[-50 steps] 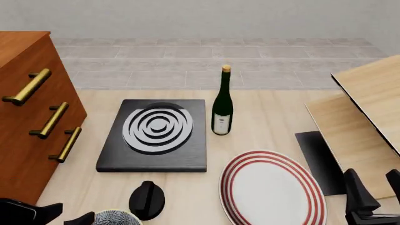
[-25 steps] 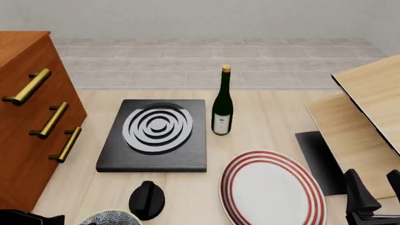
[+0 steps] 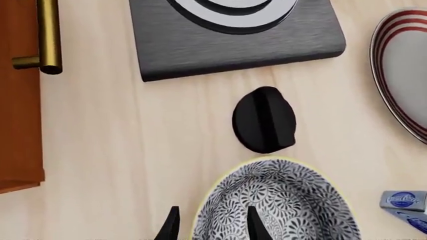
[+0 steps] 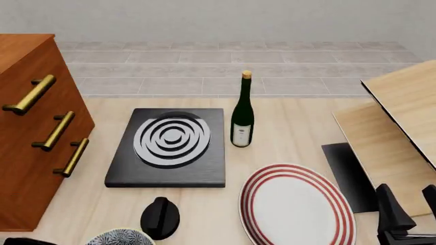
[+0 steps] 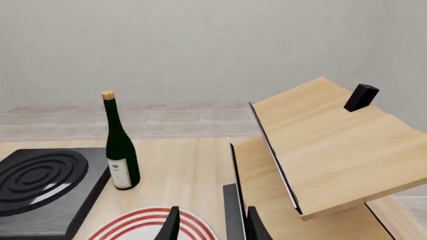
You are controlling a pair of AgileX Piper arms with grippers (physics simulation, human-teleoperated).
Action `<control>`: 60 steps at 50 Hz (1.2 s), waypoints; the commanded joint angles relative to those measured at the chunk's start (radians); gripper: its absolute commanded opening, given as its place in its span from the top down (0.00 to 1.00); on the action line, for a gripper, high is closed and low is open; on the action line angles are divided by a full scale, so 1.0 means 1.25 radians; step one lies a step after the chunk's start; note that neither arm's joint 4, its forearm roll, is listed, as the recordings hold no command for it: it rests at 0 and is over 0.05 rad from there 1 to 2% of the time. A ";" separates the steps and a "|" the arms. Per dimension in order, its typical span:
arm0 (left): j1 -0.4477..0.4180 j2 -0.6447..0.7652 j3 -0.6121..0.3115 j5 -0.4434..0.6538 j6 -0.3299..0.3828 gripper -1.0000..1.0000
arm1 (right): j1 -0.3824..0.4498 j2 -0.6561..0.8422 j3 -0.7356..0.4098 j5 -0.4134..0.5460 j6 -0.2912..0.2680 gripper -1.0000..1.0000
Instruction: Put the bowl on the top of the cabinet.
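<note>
The bowl [image 3: 280, 207], white with a dense dark blue leafy pattern and a yellowish rim, sits on the table at the near edge; only its far rim shows in the front view [image 4: 121, 238]. My left gripper [image 3: 213, 229] is open, with one finger outside the bowl's rim and the other over its inside. It is almost out of the front view. The reddish-brown cabinet [image 4: 27, 127] with brass handles stands at the left, and its side shows in the left wrist view [image 3: 17, 125]. My right gripper [image 4: 412, 209] is open and empty at the near right [image 5: 211, 225].
A black hob [image 4: 169, 145] with grey rings lies mid-table, with a black knob-like object [image 4: 160, 217] just beyond the bowl. A green wine bottle [image 4: 242, 115] stands behind a red-ringed plate [image 4: 296, 206]. Pale wood boards [image 4: 402, 132] lean at the right. A small blue-white item [image 3: 403, 200] lies beside the bowl.
My left gripper has sunk toward the near bottom edge of the front view until almost none of it shows. The bowl and the right arm have not moved.
</note>
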 commanded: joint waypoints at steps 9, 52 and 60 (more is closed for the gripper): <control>-0.014 -0.026 0.030 0.010 -0.039 0.00 | 0.000 -0.005 0.001 0.005 -0.006 0.00; 0.014 -0.032 0.030 0.014 -0.028 1.00 | -0.003 -0.004 0.000 0.003 -0.010 0.00; 0.006 -0.046 0.004 0.009 -0.013 1.00 | -0.003 -0.001 -0.001 0.000 -0.010 0.00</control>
